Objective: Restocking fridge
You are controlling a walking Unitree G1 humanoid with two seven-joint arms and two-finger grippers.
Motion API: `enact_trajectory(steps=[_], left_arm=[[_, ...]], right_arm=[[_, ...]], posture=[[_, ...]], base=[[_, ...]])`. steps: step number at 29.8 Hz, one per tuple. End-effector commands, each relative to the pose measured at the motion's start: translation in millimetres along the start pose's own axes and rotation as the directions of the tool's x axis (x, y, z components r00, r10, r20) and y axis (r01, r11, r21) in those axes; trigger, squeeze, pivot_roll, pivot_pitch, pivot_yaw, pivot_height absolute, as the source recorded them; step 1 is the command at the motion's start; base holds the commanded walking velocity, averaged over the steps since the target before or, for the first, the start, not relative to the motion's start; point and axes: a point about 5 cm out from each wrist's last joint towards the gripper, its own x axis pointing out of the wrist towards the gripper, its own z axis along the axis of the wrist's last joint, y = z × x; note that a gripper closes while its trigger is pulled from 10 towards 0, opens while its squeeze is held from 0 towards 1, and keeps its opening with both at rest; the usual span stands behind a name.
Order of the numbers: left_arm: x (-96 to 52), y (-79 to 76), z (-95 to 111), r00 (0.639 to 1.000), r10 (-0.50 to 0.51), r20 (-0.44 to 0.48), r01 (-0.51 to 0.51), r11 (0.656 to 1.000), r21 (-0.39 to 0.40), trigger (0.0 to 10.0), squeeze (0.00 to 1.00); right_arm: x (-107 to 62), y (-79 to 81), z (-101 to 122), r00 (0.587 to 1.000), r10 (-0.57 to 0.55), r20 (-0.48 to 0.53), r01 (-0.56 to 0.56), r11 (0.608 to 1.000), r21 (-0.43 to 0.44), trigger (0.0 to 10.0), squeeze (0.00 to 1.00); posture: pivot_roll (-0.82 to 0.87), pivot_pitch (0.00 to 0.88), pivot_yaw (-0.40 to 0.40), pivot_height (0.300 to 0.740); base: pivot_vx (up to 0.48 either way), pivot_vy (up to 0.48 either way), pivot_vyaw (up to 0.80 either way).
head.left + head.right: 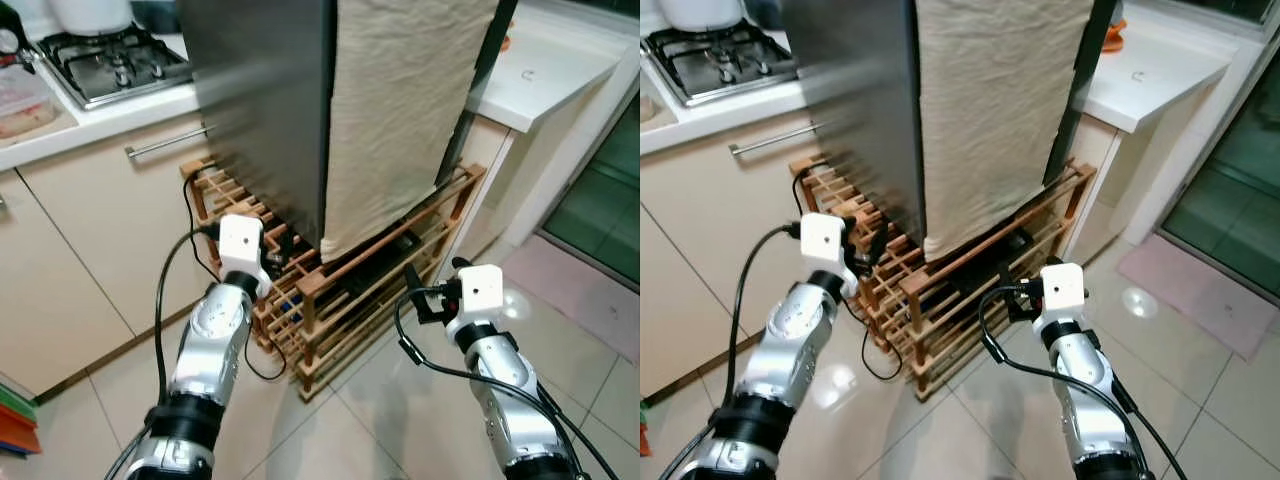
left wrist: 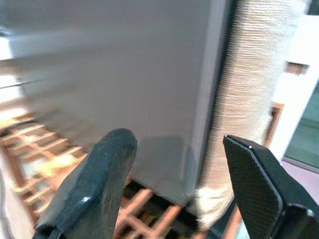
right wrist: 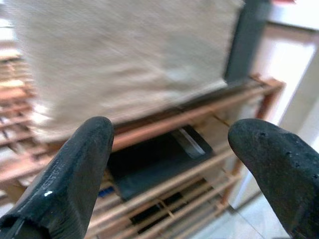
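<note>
A tall grey fridge (image 1: 260, 90) stands on a low wooden rack (image 1: 330, 300), and a beige cloth (image 1: 400, 100) hangs down over its front. Both arms are raised toward its lower part. My left gripper (image 2: 174, 184) is open and empty, level with the fridge's bottom corner where the grey side meets the cloth (image 2: 249, 99). My right gripper (image 3: 174, 169) is also open and empty, facing the cloth's lower edge and the rack (image 3: 189, 119). In the head view the left gripper (image 1: 275, 258) is close to the rack's left end, and the right gripper (image 1: 415, 290) is in front of its right half.
A gas hob (image 1: 110, 60) sits on the counter at the left above cream cabinets with a bar handle (image 1: 165, 143). A white worktop (image 1: 540, 70) juts out at the right. A flat black object (image 3: 154, 164) lies in the rack. A pink mat (image 1: 580, 285) lies on the tiled floor.
</note>
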Motion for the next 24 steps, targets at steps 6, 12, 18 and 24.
enact_trajectory(steps=[6,12,18,24], left_arm=[[15.8,-8.8,21.7,0.997,-0.061,0.039,0.06,0.998,0.035,10.0,0.0],[16.2,-17.5,16.6,0.994,-0.105,0.024,0.105,0.994,0.009,10.0,0.0],[20.5,-33.2,21.8,0.986,-0.163,0.048,0.164,0.986,-0.027,10.0,1.0],[22.2,-36.4,33.4,0.981,-0.176,0.083,0.178,0.984,-0.015,10.0,1.0]], right_arm=[[3.5,0.9,1.3,1.0,0.008,0.007,-0.008,1.0,0.006,10.0,0.0],[4.3,1.1,2.0,1.0,0.009,0.008,-0.009,1.0,0.007,10.0,0.0],[5.8,1.8,2.5,1.0,0.016,0.007,-0.016,1.0,0.004,10.0,0.0],[7.9,1.3,2.7,1.0,0.015,0.007,-0.015,1.0,0.002,10.0,0.0]], posture=[[-0.06,0.012,0.006,0.74],[-0.06,0.011,0.001,0.74],[-0.06,0.01,-0.004,0.74],[-0.05,0.012,-0.002,0.74]], base=[[0.0,0.0,0.0],[0.0,0.0,0.0],[0.0,0.0,0.0],[0.0,0.0,0.0]])
